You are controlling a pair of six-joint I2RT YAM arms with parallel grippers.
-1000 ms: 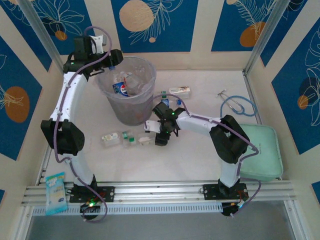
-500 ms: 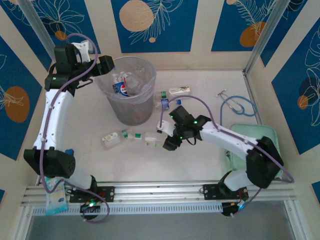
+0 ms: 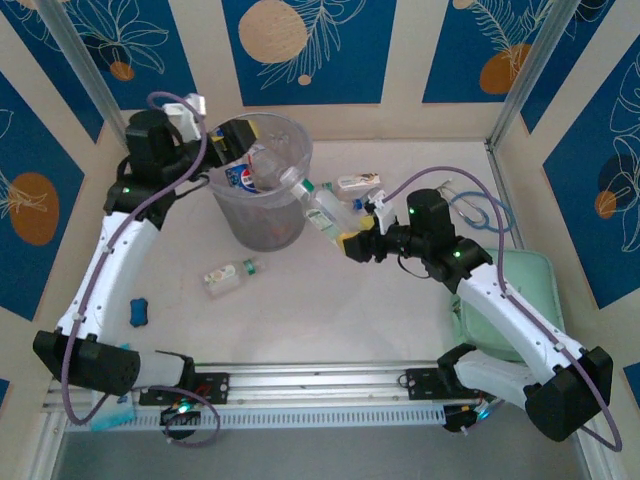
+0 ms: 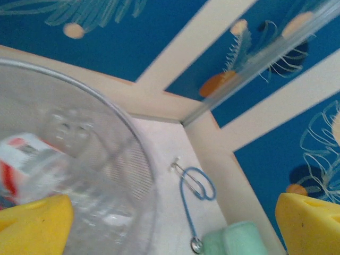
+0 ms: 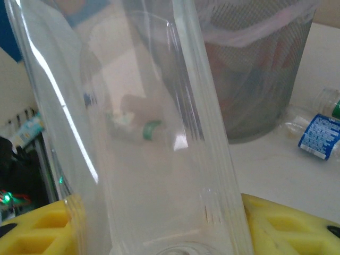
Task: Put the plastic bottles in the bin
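Hovering at the bin (image 3: 262, 218) rim, left gripper (image 3: 232, 136) gapes empty; right gripper (image 3: 351, 243) clamps a bottle (image 3: 322, 210) nearby.

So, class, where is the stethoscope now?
In the top view, the stethoscope lies on the far right side, just beyond the pale green case.

No lettering clear enough to read. Round red-white-blue emblem on the blue label of a bottle (image 3: 240, 178) in the bin (image 3: 265, 225). White print, blurred, on the blue label of another bottle (image 5: 317, 137).
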